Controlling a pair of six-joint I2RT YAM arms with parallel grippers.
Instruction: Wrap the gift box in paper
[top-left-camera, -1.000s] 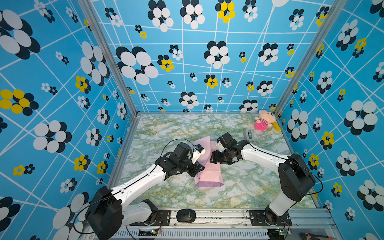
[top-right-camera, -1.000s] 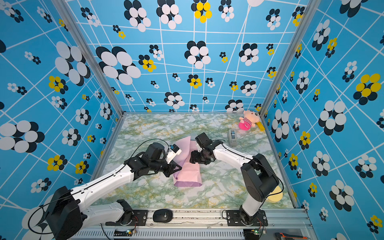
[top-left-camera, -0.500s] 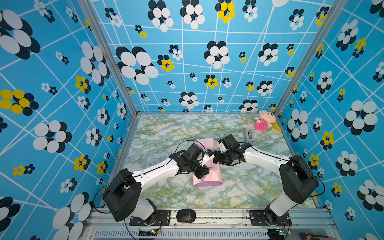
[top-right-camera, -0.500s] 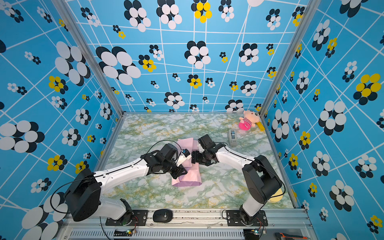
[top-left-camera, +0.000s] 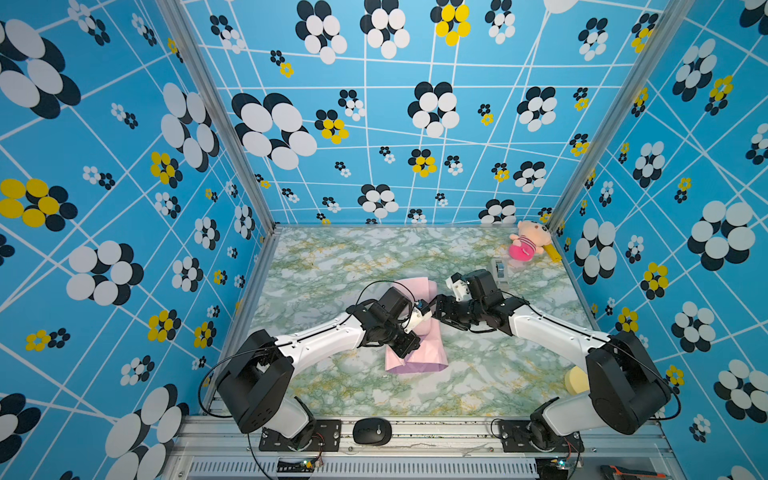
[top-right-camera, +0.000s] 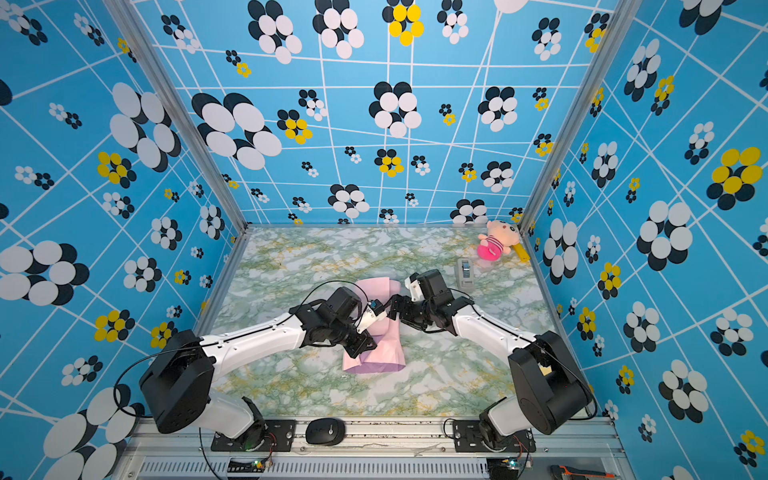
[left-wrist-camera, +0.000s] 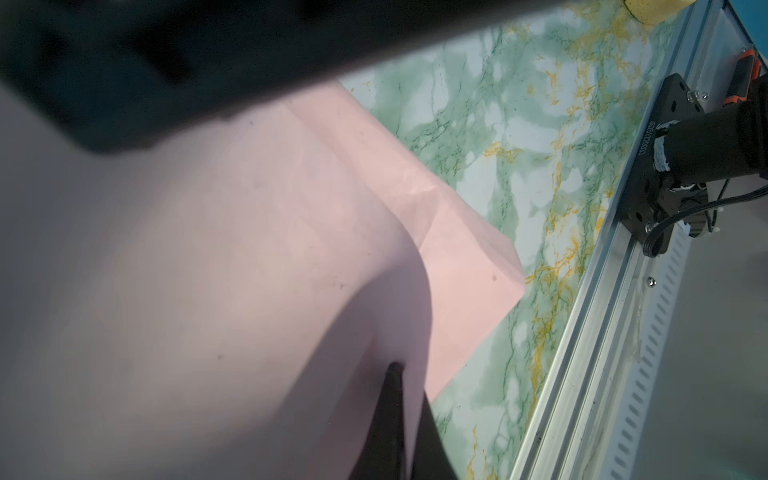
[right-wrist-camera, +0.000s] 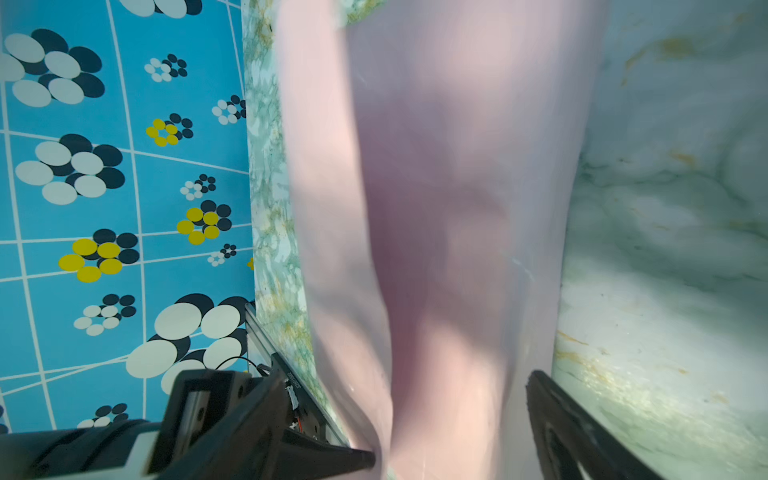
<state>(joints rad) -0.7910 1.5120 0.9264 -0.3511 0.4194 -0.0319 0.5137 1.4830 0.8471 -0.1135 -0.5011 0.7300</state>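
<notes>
Found paper (top-left-camera: 419, 355) folded at bench (top-left-camera: 324, 270) centre, gift box unseen, likely beneath. Saw left fingers (left-wrist-camera: 395, 415) pinched on its raised fold, right fingers (right-wrist-camera: 582, 436) spread wide at its 2 o'clock edge. Needed fold pulled taut, low.

A green-veined marbled table (top-left-camera: 332, 266) is shown in both top views. Folded pink paper (top-left-camera: 428, 357) is laid at its middle. A grey tape dispenser (top-left-camera: 500, 270) and a plush toy (top-left-camera: 528, 245) are set near the far right corner, and a yellow sponge (top-left-camera: 575, 380) by the right edge.
</notes>
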